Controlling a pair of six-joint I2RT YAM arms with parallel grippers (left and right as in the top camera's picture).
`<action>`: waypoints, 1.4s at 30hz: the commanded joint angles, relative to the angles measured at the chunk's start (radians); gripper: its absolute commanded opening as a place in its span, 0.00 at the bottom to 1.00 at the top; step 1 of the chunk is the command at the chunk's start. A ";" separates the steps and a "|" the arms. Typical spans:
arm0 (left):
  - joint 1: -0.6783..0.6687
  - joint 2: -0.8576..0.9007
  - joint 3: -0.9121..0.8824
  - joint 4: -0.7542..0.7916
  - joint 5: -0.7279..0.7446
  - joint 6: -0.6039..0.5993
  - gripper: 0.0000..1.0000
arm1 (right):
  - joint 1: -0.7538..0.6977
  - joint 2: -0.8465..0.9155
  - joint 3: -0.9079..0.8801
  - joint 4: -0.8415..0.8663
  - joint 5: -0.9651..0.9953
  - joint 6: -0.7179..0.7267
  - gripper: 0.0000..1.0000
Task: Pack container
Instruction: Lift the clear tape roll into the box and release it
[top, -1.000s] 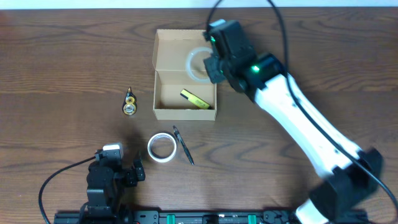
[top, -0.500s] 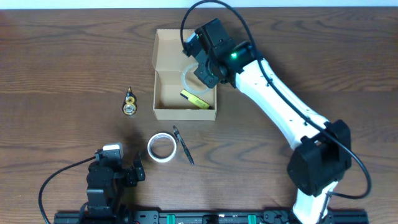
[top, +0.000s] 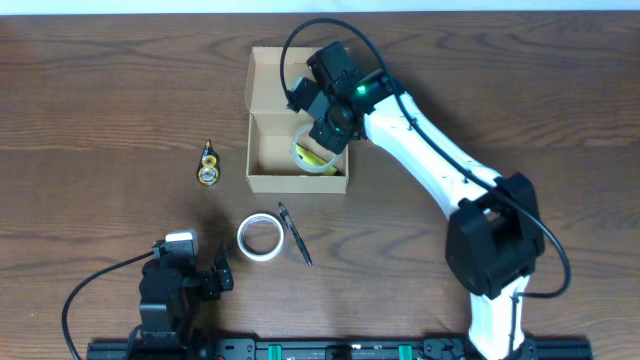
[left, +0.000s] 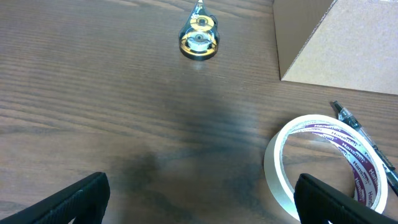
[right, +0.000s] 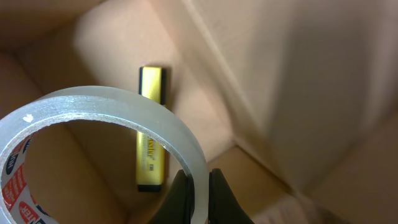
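The tan cardboard box (top: 254, 150) stands open at the table's upper middle, its flap lid folded back. My right gripper (top: 322, 138) is above it, shut on a clear tape roll (top: 307, 156); the right wrist view shows the roll (right: 112, 109) pinched between the fingers (right: 199, 193) above a yellow stick (right: 151, 134) on the box floor. My left gripper (top: 190, 272) rests open and empty near the front edge. Its jaws (left: 199, 199) span bare wood beside a second white tape roll (left: 326, 165).
A small gold and clear tape dispenser (top: 208, 168) lies left of the box. The white tape roll (top: 260, 237) and a black pen (top: 295, 235) lie in front of the box. The box corner (left: 336, 43) shows in the left wrist view.
My right arm has swung left and down, carrying the clear tape roll from by the lid to above the box's compartment. The left arm has not moved.
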 joint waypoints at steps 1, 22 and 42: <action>0.004 -0.006 -0.016 -0.006 -0.006 0.006 0.95 | -0.003 0.030 0.023 -0.003 -0.029 -0.025 0.01; 0.004 -0.006 -0.016 -0.006 -0.006 0.006 0.95 | 0.000 0.054 0.022 0.008 -0.029 -0.025 0.16; 0.004 -0.006 -0.016 -0.006 -0.006 0.006 0.95 | 0.032 -0.024 0.100 0.005 -0.029 -0.021 0.31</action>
